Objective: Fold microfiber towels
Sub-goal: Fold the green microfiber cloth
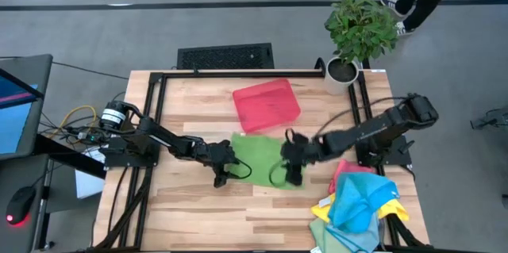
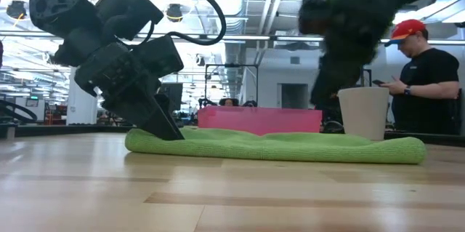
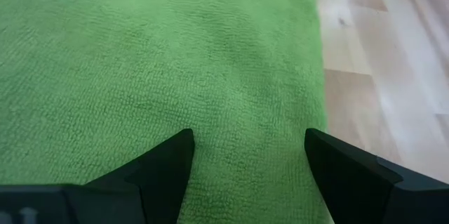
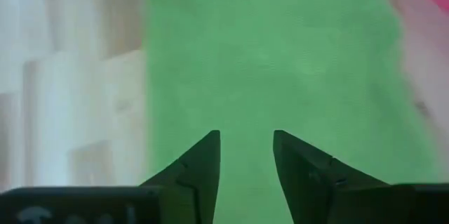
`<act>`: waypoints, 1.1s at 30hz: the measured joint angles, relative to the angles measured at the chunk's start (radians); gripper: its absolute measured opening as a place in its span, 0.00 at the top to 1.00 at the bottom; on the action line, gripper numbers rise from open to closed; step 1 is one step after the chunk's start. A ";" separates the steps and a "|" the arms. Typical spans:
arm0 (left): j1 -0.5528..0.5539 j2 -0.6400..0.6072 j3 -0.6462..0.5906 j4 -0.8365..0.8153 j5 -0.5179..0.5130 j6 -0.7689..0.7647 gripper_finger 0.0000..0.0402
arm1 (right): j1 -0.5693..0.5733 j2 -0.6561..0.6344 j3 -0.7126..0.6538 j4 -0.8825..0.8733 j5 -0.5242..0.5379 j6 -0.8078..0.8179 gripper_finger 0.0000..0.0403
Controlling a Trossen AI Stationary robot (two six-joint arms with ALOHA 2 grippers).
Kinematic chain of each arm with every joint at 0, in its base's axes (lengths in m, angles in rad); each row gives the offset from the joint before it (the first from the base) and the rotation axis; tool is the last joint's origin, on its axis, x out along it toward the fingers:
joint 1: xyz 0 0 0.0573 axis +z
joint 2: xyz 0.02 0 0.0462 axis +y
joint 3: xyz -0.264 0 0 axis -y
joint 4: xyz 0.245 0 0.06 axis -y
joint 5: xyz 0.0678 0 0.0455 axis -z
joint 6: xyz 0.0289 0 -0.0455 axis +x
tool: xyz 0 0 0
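A green microfiber towel (image 1: 258, 156) lies folded and flat on the table's middle; it also shows in the low view (image 2: 290, 146). My left gripper (image 1: 225, 167) is open at the towel's left end, its fingers spread over the cloth (image 3: 249, 140). My right gripper (image 1: 292, 167) is over the towel's right part, raised above it in the low view (image 2: 356, 21). Its fingers stand a small gap apart with nothing between them (image 4: 245, 140). A pile of light blue, yellow, pink and green towels (image 1: 357, 205) lies at the near right. My left gripper's open fingertips (image 2: 171, 133) meet the green towel's left end (image 3: 245, 112), coming from above and slanting in from the table's left. Nothing is pinched between them. The towel lies flat on the table.
A red tray (image 1: 266, 104) lies just beyond the green towel. A potted plant (image 1: 357, 31) stands at the far right corner. A person (image 2: 425, 79) stands beyond the table's right side. Bare wood (image 1: 198, 205) shows at the near left.
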 joint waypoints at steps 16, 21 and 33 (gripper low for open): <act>-0.002 -0.050 0.000 -0.068 0.037 0.017 0.33 | 0.242 0.166 0.002 -0.002 0.145 0.161 0.55; -0.002 -0.052 0.002 -0.085 0.026 0.017 0.33 | 0.265 0.143 0.004 -0.029 0.149 0.188 0.55; -0.005 -0.184 0.041 -0.243 -0.006 0.031 0.33 | 0.324 0.258 0.008 -0.042 0.287 0.255 0.65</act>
